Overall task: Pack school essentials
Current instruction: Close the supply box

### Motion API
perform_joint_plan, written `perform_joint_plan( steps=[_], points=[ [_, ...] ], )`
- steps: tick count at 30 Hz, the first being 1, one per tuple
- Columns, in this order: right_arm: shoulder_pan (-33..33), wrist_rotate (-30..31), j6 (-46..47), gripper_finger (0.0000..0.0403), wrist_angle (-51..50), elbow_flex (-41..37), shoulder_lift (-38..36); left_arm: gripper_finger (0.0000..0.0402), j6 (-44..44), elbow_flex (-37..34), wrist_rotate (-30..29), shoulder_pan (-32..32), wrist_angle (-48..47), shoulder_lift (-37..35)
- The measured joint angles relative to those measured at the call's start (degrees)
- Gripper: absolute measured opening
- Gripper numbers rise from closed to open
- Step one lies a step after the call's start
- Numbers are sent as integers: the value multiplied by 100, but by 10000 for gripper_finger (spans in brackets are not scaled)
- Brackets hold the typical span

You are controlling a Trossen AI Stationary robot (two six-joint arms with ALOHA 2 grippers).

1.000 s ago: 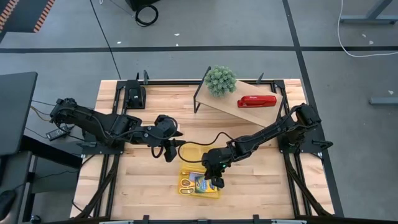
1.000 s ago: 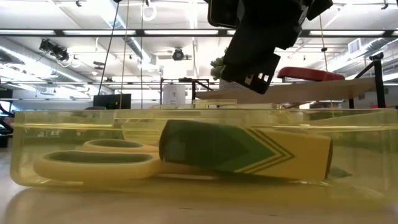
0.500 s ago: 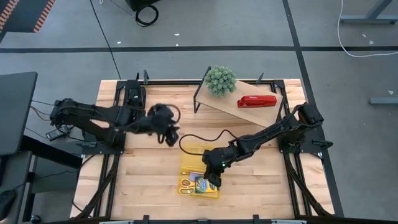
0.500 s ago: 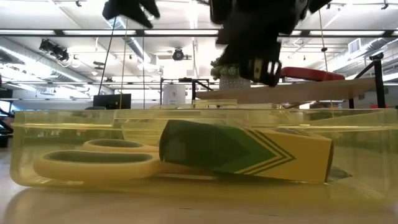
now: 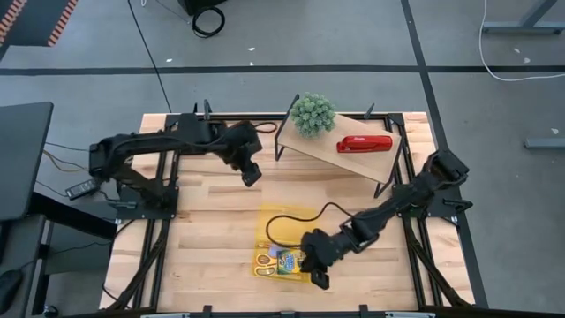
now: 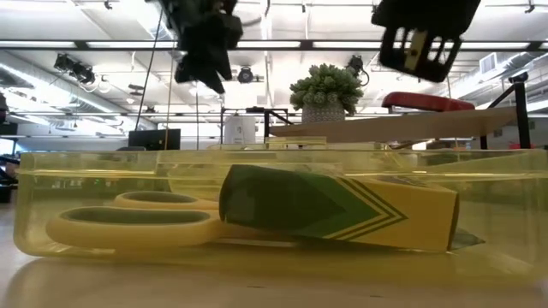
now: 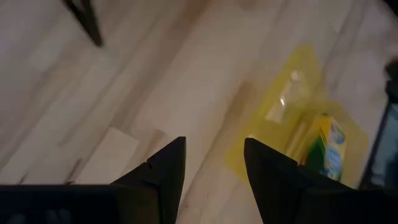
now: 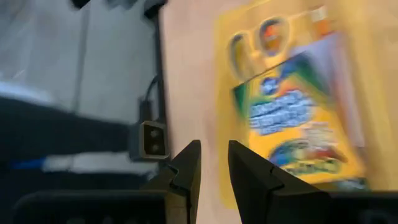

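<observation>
A clear yellow tray (image 5: 284,231) lies on the table's near middle. In it lie the green-and-yellow crayon box (image 5: 288,262), tilted in the low view (image 6: 334,205), and the yellow-handled scissors (image 5: 264,261) (image 6: 128,221). Pencils, pen, eraser and notepad cannot be made out. My right gripper (image 5: 316,270) (image 8: 214,149) hangs over the tray's near right corner, its fingers a narrow gap apart and holding nothing. My left gripper (image 5: 250,170) (image 7: 214,155) is raised near the shelf's left end, open and empty. The left wrist view shows the tray (image 7: 292,118) and the box (image 7: 326,149) beyond its fingers.
A slanted wooden shelf (image 5: 305,146) at the table's far right carries a green potted plant (image 5: 313,113) and a red stapler (image 5: 364,144). A black cable (image 5: 281,221) loops above the tray's far half. Bare wood lies left of the tray.
My left gripper has come down and swung from the table's middle toward the far edge, ending beside the shelf's left end. My right gripper has drawn back from over the tray toward the near edge, to the tray's near right corner. The scissors and crayon box have stayed put.
</observation>
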Motion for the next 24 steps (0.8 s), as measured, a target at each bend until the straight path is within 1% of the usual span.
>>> perform_joint_plan(
  steps=[2, 5, 7, 9, 11, 14, 16, 21, 24],
  points=[
    [177, 517, 182, 87, -138, 0, -143, 172, 171, 0, 329, 144, 43, 189],
    [448, 1309, 570, 87, -455, 0, -424, 172, 208, 0, 526, 309, 41, 491],
    [594, 1755, 931, 87, -620, 0, -583, 172, -50, 0, 535, 418, 15, 705],
    [735, 2077, 1339, 87, -850, 2, -705, 172, -541, 0, 570, 521, 1, 939],
    [823, 2208, 1689, 87, -960, 2, -754, 172, -914, -2, 712, 605, -23, 1164],
    [1007, 2210, 1821, 87, -1026, 2, -747, 172, -1131, -4, 985, 633, 0, 1476],
    [1142, 2203, 1821, 87, -1126, 7, -720, 172, -1269, -4, 1041, 579, 10, 1637],
    [1323, 2209, 1786, 87, -1842, 2, -660, 172, -1592, -4, 1142, 452, 75, 1903],
    [1327, 2295, 1471, 87, -1911, 2, -660, 172, -1619, -3, 1296, 397, 111, 2008]
  ],
)
